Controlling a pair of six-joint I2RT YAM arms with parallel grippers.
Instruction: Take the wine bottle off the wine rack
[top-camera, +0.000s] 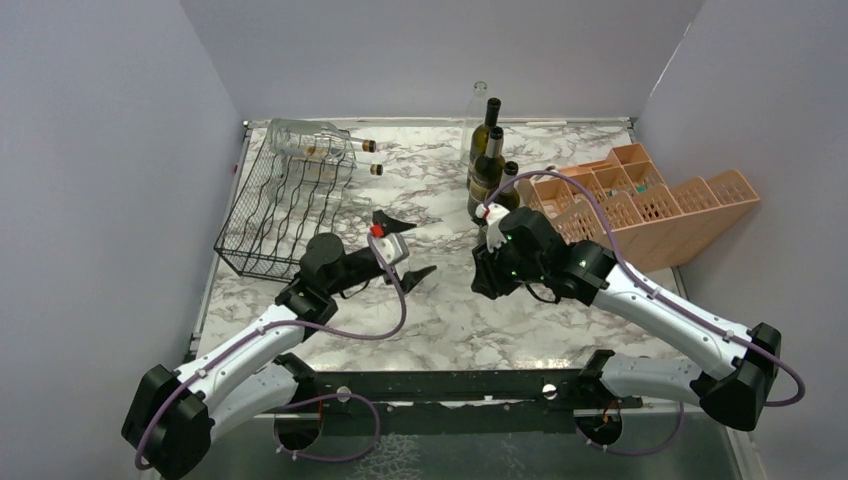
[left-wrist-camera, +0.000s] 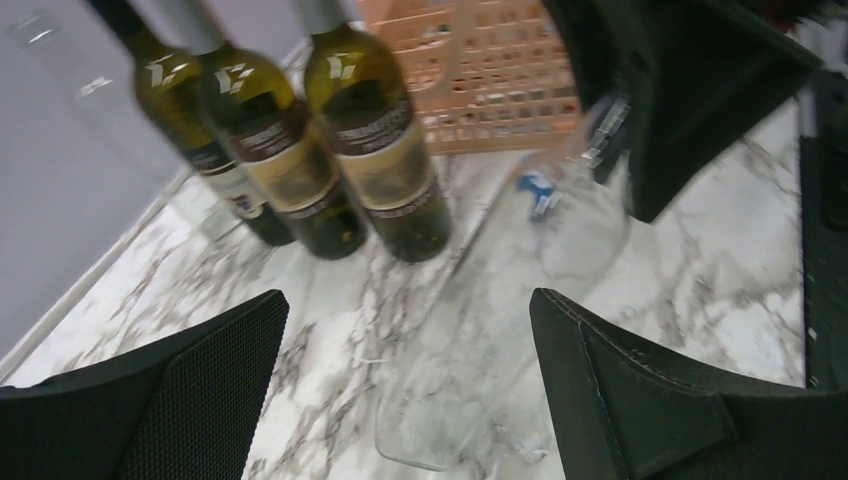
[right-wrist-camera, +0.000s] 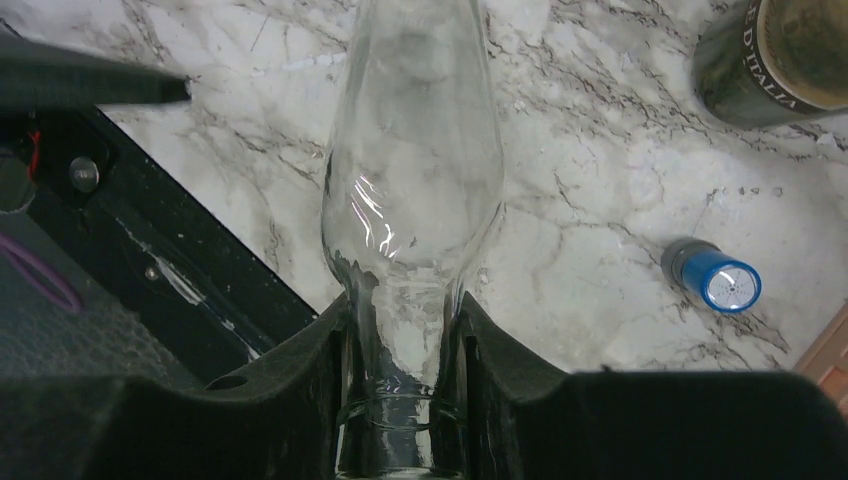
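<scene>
green bottles (top-camera: 487, 172) between wine rack (top-camera: 280, 215) and crate (top-camera: 650, 205)

The right wrist view cuts the clear bottle (right-wrist-camera: 415, 180) off at the top edge (so its base is out of frame), and its mouth drops out of sight between the fingers (right-wrist-camera: 300, 370). From the top view, the right gripper (top-camera: 485, 277) sits over that bottle's neck and the glass barely shows. The left wrist view chops the necks off the three green bottles (left-wrist-camera: 375, 150), and their labels are too blurry to read.
</scene>
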